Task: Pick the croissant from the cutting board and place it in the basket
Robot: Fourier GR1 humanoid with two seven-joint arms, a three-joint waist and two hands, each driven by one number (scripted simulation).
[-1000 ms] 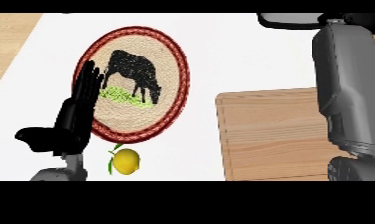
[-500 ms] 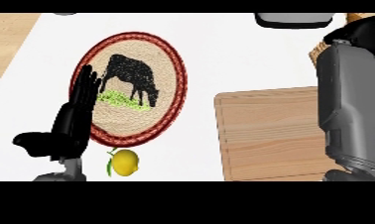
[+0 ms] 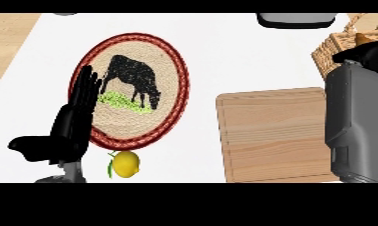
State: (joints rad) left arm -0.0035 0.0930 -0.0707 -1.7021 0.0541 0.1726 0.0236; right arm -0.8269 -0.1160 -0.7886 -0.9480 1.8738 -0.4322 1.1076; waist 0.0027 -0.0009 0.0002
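Left hand (image 3: 70, 120): black, fingers (image 3: 85, 82) straight, together and pointing up, holding nothing, thumb out to the side; it rests at the lower left with its fingertips over the left edge of the plate. Its grey forearm barely shows at the lower edge. Right hand (image 3: 360, 56): black, only a small part visible at the far right against the basket; whether it grasps anything cannot be told. Right forearm (image 3: 353, 120): grey and blocky, rising along the right edge and overlapping the right side of the board. Golden-brown croissant (image 3: 368, 38): a small part shows at the basket, just above the right hand; whether it is held or lying inside cannot be told. Pale woven wicker basket (image 3: 332, 52): upper right, cut by the edge. Light rectangular wooden cutting board (image 3: 273, 135): lower right of centre, its top bare. Round woven plate with red braided rim (image 3: 181, 89): left of centre, bearing a black cow on green grass. Yellow lemon with green leaf (image 3: 127, 163): just below the plate, near the left hand. White worktop (image 3: 244, 55): carries all of these. Against half a second ago, the right forearm has shifted toward the right edge and more of the basket shows; left hand, plate, lemon and board are unchanged.
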